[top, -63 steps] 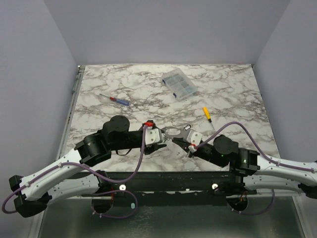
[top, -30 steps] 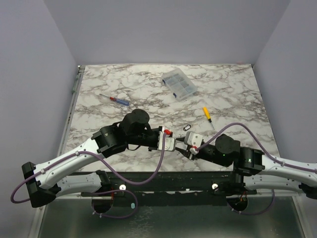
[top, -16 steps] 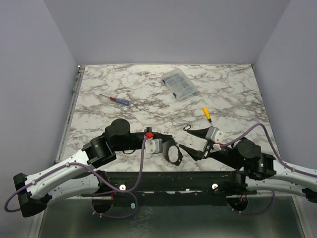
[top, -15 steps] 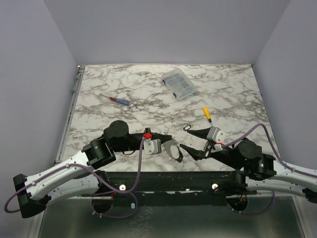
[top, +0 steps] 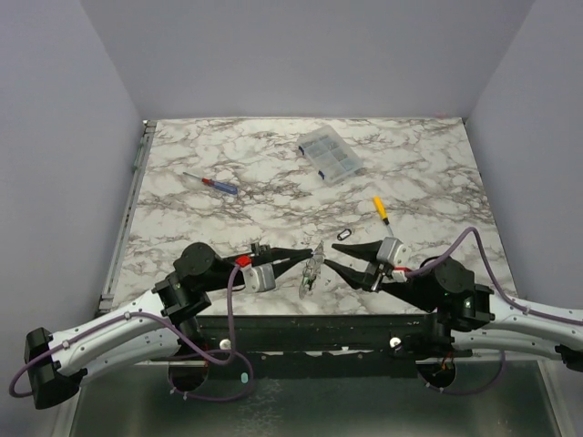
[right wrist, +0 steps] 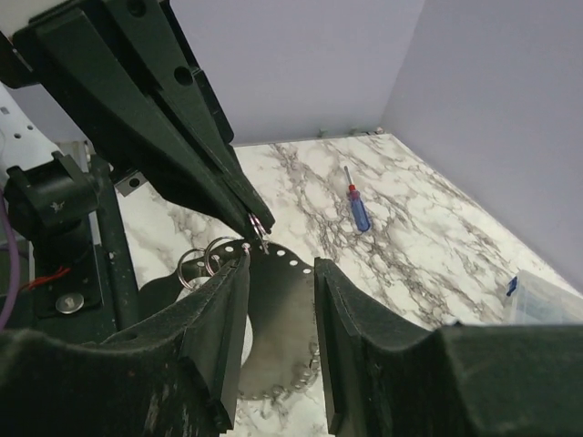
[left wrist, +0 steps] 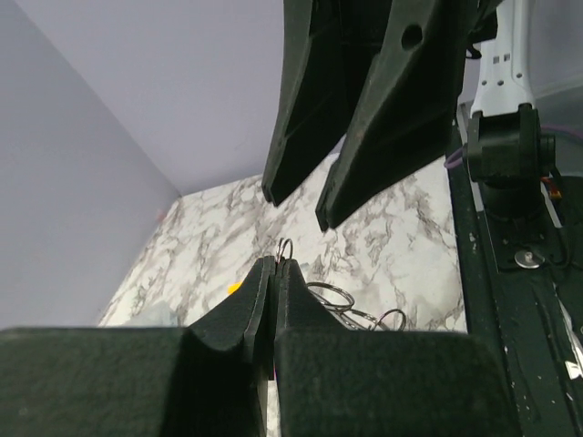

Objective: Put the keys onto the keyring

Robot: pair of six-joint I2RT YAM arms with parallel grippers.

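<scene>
Silvery keys [top: 311, 271] dangle below your left gripper [top: 312, 252] in the top view, its wrist view shows jaws clamped on a thin ring [left wrist: 284, 244], and your right gripper [top: 332, 267] has jaws apart.

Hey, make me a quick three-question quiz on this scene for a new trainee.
1. True or false: the left gripper is shut on the keyring.
2. Which lies nearest the right gripper? A: the blue screwdriver. B: the yellow screwdriver. C: the clear parts box.
3. Fill in: the right gripper's fingers stand ____.
Key: 1 true; 2 B; 3 open.
</scene>
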